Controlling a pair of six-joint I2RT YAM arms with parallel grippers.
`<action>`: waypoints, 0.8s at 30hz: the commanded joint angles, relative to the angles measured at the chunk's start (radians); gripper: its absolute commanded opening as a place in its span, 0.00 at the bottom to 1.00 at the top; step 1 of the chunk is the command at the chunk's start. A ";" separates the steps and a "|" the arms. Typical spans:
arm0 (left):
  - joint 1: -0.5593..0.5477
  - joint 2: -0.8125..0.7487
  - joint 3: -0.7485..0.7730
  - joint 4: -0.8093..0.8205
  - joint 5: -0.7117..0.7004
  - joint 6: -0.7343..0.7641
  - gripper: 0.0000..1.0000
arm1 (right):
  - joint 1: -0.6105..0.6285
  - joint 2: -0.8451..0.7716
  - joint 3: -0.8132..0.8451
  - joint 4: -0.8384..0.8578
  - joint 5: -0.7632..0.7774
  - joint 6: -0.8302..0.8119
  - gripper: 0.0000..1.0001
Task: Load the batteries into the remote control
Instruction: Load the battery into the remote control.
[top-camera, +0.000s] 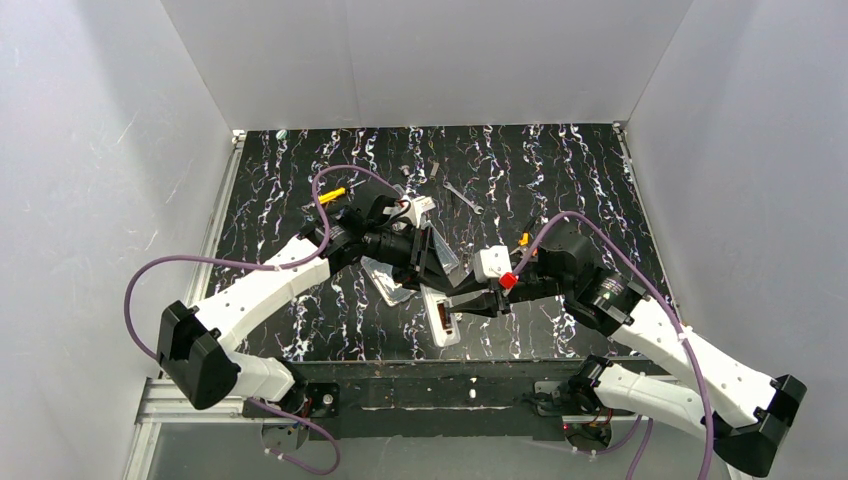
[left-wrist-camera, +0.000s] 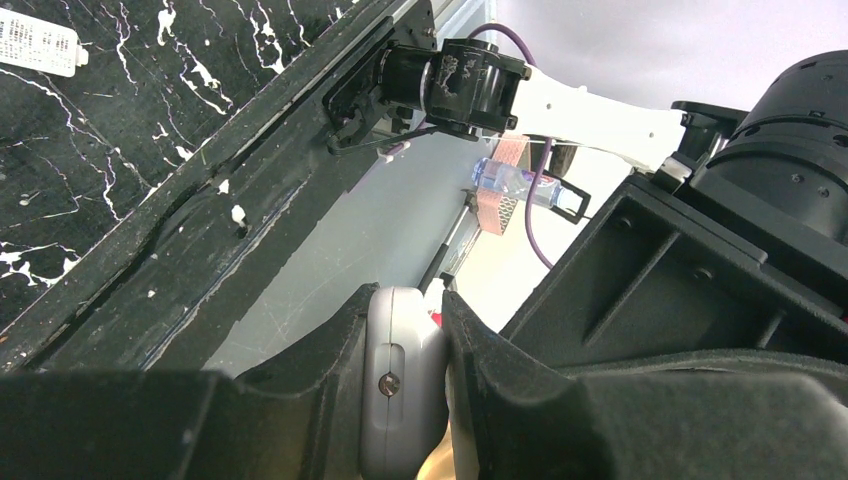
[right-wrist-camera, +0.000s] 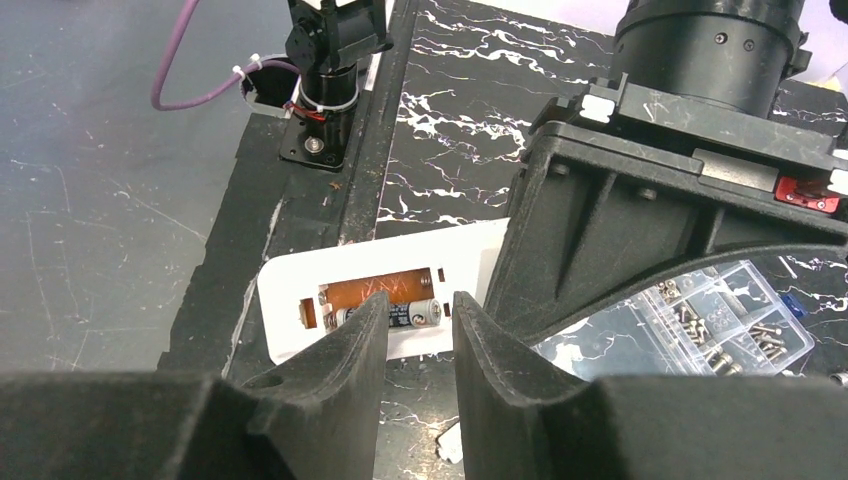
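White walls are seen around a black, white-veined table (top-camera: 600, 200), which fills the middle of the top view. Both arms are brought together at the lower centre of that view. At the lower right of the right wrist view a clear compartment box (right-wrist-camera: 720, 310) holding small screws is laid on the table.

The remote control (right-wrist-camera: 290, 285) is found at the centre-left of the right wrist view, back upward, its compartment uncovered. In the left wrist view, bottom centre, it is seen pinched by its edge in the left gripper (left-wrist-camera: 404, 310), whose jaws are pressed onto it from both sides. One battery (right-wrist-camera: 425, 312) is lodged in the lower slot; the copper-coloured slot above it appears unfilled.

The right gripper (right-wrist-camera: 420, 300) is held just over the battery, jaws partly apart, nothing seen pinched between them.

Seating of this cell is judged to be the step in hand. It would be done well if the remote were kept firmly braced, one fingertip were pressed squarely on the cell's raised end, and the push were kept gentle so that the casing is not levered from its clamp
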 joint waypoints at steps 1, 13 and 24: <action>-0.003 0.001 0.036 -0.026 0.054 -0.004 0.00 | 0.005 0.003 0.020 0.049 -0.021 0.014 0.37; -0.002 0.008 0.038 -0.006 0.068 -0.016 0.00 | 0.005 0.023 0.021 0.024 -0.016 -0.012 0.38; -0.002 0.014 0.038 0.004 0.069 -0.028 0.00 | 0.005 0.027 0.017 0.003 -0.011 -0.029 0.34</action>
